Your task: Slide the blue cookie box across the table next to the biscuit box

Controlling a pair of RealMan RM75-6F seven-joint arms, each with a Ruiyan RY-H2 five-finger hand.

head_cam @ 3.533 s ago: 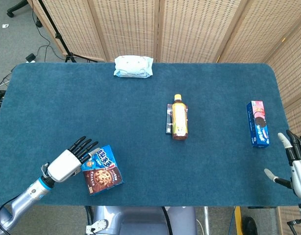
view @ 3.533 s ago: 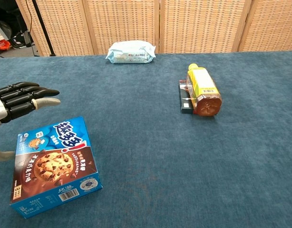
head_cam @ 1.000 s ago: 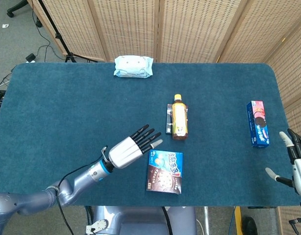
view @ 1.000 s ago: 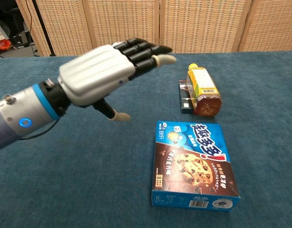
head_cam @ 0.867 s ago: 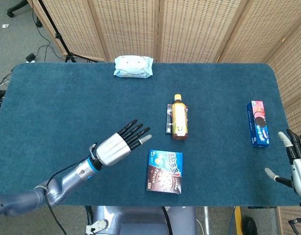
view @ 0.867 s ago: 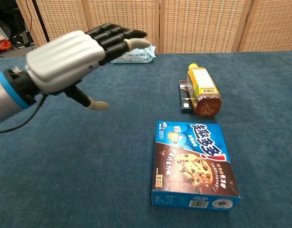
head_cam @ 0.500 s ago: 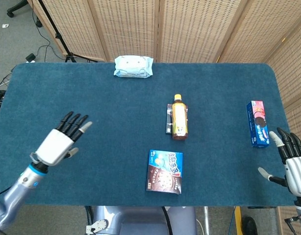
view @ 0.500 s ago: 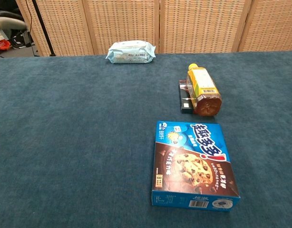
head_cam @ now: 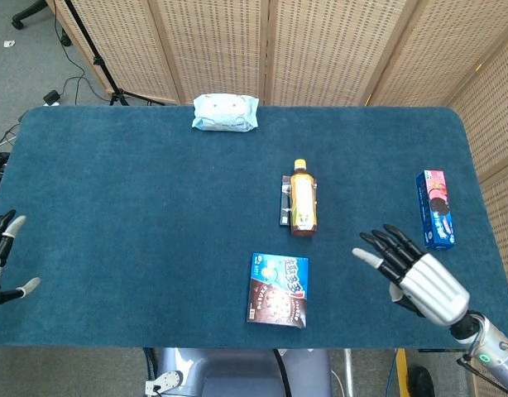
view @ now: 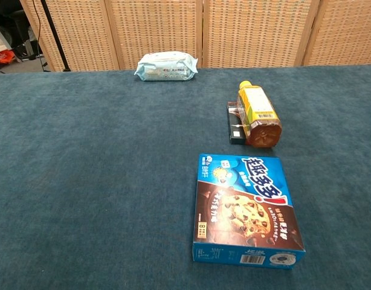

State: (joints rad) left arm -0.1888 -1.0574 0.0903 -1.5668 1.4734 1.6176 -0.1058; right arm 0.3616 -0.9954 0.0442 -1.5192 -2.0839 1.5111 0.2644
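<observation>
The table (head_cam: 113, 190), covered in dark blue cloth, carries everything, and most of its items lie apart. The blue cookie box (head_cam: 278, 290) lies flat, picture side up, near the front edge and about mid-width — only partway toward its goal, since the biscuit box (head_cam: 435, 209) sits far off by the right edge with bare cloth between them. Lying flat suits a push: the box should glide on the cloth if it is nudged low on its left side.

The right hand (head_cam: 411, 274) hovers between the two boxes, fingers spread and holding nothing, touching neither. It looks placed to take over the push, though it is on the wrong side of the cookie box for that and would have to come around it. The left hand (head_cam: 1, 252) is at the far left edge, only partly in frame; its fingers seem spread and empty, but too little of it shows to be sure.

A bottle (head_cam: 302, 198) lies on its side just behind the cookie box, cap pointing away, resting against a small dark packet (view: 234, 124). It is out of a straight rightward path. A pale wipes pack (head_cam: 226, 112) sits at the far edge.

Both boxes and the bottle are closed — their contents cannot be seen.
</observation>
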